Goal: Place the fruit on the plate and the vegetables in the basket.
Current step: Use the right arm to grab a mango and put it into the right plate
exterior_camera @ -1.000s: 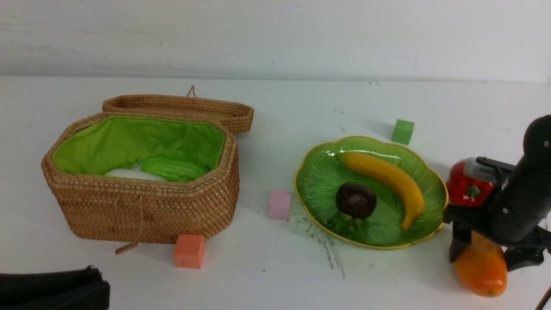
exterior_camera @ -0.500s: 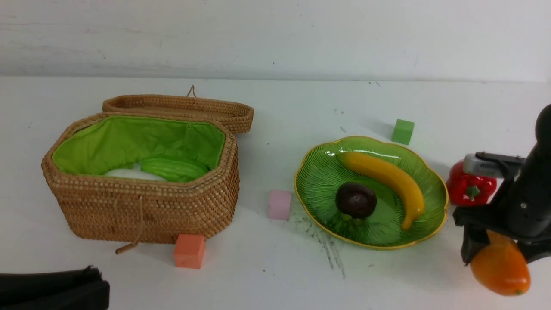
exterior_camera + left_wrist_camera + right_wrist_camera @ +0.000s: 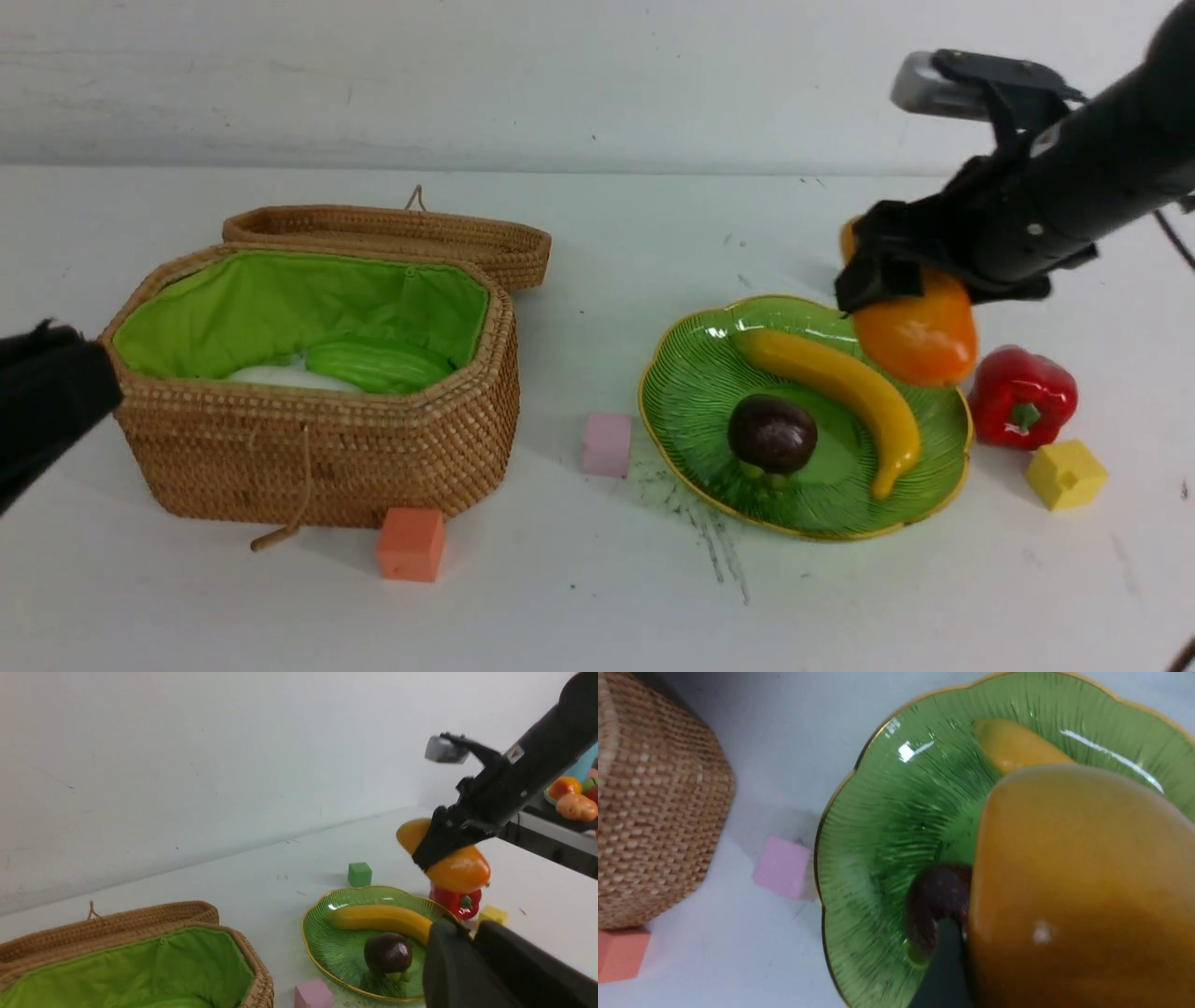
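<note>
My right gripper (image 3: 924, 291) is wide open around the orange-yellow mango (image 3: 920, 338), holding it in the air over the far right rim of the green plate (image 3: 691, 392). On the plate lie the yellow banana (image 3: 840, 383) and the dark purple mangosteen (image 3: 771, 433). The lower right of the right wrist view is filled by the mango (image 3: 1083, 886), with the plate (image 3: 878, 858) below it. A red bell pepper (image 3: 1022, 397) stands on the table right of the plate. The open wicker basket (image 3: 317, 448) holds a green cucumber (image 3: 378, 364) and a white radish (image 3: 280, 376). My left gripper (image 3: 56, 401) hangs shut and empty left of the basket.
Foam cubes lie about: pink (image 3: 607, 444) between basket and plate, orange (image 3: 411, 544) before the basket, green (image 3: 874, 285) behind the plate, yellow (image 3: 1066, 474) by the pepper. The basket lid (image 3: 392, 233) lies back behind it. A side shelf with other toy produce (image 3: 572, 798) stands beyond the table.
My right gripper has lifted the mango from the table's front right, up and leftward to above the plate's rim, uncovering the yellow cube. The left arm has risen at the left edge.
</note>
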Controlling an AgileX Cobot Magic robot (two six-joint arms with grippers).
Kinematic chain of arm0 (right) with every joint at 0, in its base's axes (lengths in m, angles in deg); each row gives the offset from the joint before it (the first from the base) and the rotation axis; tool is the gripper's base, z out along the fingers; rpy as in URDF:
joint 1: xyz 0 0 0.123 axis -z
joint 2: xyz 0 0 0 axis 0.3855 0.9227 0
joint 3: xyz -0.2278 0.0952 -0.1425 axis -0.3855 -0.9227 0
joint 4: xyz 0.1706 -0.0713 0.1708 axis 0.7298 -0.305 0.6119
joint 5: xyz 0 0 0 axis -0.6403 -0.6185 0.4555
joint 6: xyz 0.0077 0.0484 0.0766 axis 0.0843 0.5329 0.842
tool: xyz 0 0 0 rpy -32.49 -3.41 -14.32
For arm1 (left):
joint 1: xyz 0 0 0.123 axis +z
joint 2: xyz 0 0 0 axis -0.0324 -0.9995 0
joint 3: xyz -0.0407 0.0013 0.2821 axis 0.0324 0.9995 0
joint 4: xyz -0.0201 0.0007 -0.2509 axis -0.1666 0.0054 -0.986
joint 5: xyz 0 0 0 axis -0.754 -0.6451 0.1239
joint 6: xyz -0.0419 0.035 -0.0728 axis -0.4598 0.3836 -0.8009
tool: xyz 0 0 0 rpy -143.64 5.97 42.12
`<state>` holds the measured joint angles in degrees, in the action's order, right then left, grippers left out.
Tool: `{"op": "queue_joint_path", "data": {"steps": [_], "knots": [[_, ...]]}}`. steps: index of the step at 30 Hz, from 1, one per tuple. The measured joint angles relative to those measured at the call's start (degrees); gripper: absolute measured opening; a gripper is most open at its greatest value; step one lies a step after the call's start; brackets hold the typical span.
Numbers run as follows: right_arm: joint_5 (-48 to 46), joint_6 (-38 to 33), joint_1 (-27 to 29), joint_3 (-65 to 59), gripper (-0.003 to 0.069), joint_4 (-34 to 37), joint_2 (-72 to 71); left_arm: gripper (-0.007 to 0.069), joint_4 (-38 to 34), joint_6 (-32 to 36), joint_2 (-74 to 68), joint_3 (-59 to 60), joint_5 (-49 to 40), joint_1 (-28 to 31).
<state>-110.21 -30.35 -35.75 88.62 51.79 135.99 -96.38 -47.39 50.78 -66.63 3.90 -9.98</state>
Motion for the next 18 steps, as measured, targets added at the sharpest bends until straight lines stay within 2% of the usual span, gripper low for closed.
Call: {"op": "queue_joint_path", "data": {"steps": [5,11,18], "knots": [[4.1,-0.1,-0.3,0.0,0.0566,-0.1,6.2,0.0066,-0.1,0.0,0.0,0.0,0.6,0.0],[3.7,-0.2,-0.3,0.0,0.057,-0.1,9.8,0.0068,-0.1,0.0,0.0,0.0,-0.1,0.0],[0.7,-0.2,-0.3,0.7,0.0678,-0.4,9.3,0.0068,-0.1,0.0,0.0,0.0,-2.2,0.0]]}}
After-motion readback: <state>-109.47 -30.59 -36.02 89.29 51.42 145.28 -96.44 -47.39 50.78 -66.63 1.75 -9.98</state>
